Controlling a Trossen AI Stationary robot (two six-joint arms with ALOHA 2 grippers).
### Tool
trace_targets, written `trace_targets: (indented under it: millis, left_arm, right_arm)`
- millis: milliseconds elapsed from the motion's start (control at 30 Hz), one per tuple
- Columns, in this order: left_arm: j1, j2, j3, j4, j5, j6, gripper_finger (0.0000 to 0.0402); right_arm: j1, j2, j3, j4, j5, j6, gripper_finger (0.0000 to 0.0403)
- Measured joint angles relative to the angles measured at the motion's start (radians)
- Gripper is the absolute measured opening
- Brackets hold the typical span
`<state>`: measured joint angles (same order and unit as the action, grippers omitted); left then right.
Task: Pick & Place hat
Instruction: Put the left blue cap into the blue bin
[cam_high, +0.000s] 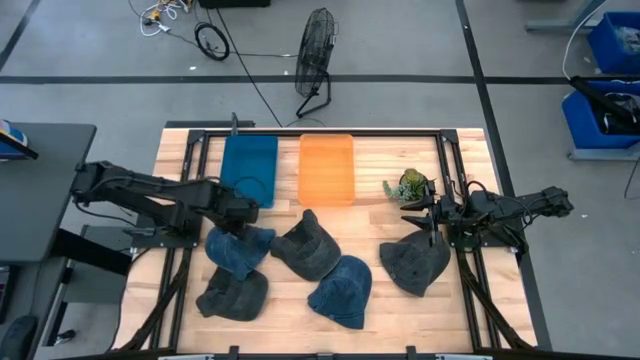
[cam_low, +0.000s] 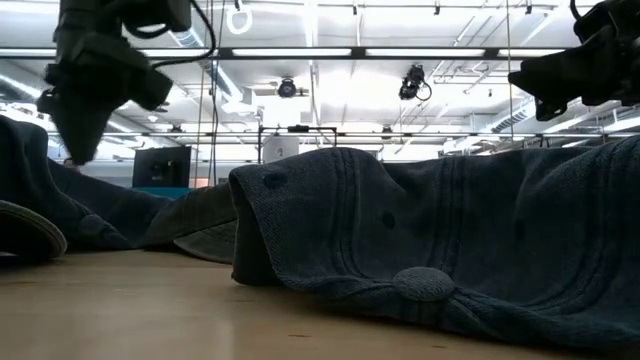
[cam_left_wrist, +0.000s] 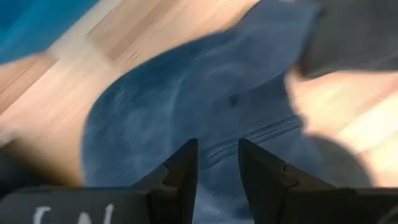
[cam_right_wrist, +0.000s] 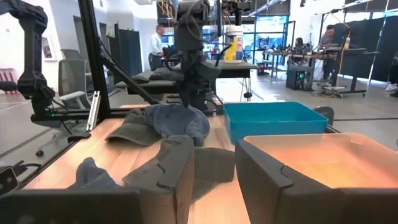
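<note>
A small green potted plant (cam_high: 408, 186) sits on the wooden table (cam_high: 370, 225), far and to the right. Beyond the table's far edge, a black floor fan (cam_high: 316, 55) stands on the grey floor. A coiled black cable (cam_high: 211, 40) lies to the fan's left, near a tangle of white wires (cam_high: 160, 12). Blue storage bins (cam_high: 606, 90) stand at the far right. In the room behind, a white canister (cam_right_wrist: 234, 44) rests on a desk, and a person (cam_right_wrist: 160, 42) in a white shirt stands farther back.

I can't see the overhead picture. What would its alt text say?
Five denim hats lie on a wooden table; the left gripper hangs over a blue hat. A blue bin and orange bin sit behind; the right gripper waits beside a small plant.
</note>
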<state>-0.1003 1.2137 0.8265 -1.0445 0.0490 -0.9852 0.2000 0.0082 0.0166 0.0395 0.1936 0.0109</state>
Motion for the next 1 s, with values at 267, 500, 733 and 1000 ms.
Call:
trace_targets:
  millis: [267, 500, 733, 1000]
  left_arm:
    - [-0.025, 0.061, 0.0, -0.074, -0.002, 0.001, 0.0117]
    - [-0.044, 0.064, 0.0, -0.03, 0.0, 0.0, 0.0117]
    - [-0.05, 0.064, 0.0, -0.03, -0.001, 0.0, 0.0117]
    - [-0.05, 0.063, -0.076, -0.021, 0.012, 0.004, 0.0048]
  right_arm:
    - [0.0, 0.0, 0.0, 0.0, 0.0, -0.001, 0.0121]
    - [0.0, 0.0, 0.0, 0.0, 0.0, -0.005, 0.0121]
    - [0.0, 0.0, 0.0, 0.0, 0.0, -0.006, 0.0121]
    - [0.0, 0.0, 0.0, 0.0, 0.0, -0.006, 0.0121]
